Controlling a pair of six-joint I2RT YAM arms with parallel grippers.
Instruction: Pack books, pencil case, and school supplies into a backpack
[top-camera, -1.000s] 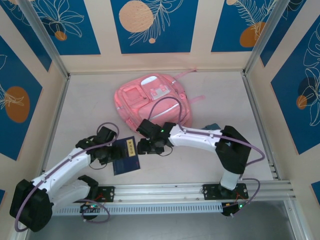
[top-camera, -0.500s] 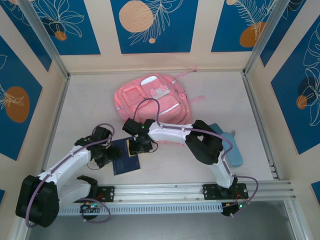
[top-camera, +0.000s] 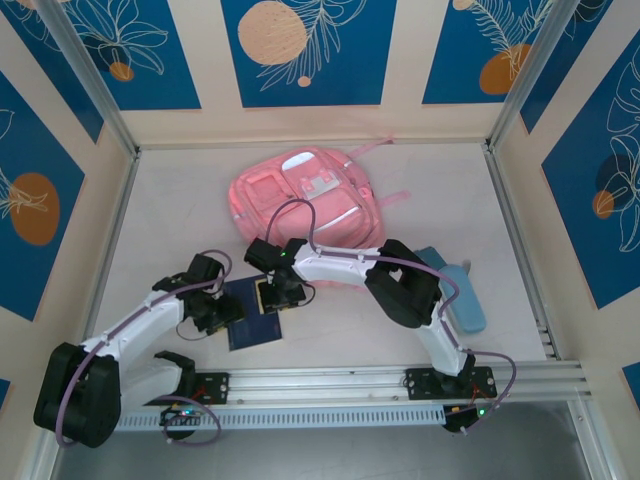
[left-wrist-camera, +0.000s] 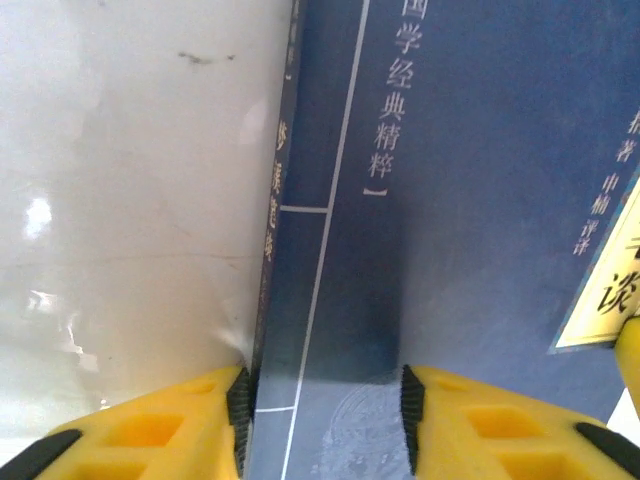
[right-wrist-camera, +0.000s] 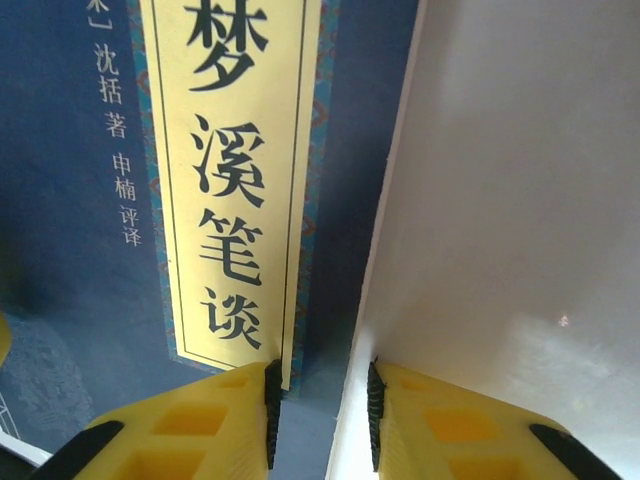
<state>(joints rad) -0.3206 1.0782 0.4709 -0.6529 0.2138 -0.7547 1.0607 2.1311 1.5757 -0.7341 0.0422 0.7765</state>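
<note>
Lying flat on the pale bench (top-camera: 180, 220), the dark navy book with yellow title marks (top-camera: 250, 325) is flanked by both arms. The left jaws are held apart astride its spine edge, one pad on the bench side and one over the cover. The right jaws are set narrowly apart about the opposite edge; whether that edge is pinched cannot be told. Nothing is judged packed yet: the large pink fabric backpack (top-camera: 300, 205) lies behind the book, and the light blue soft pencil case (top-camera: 462, 300) rests on the bench to the right.
</note>
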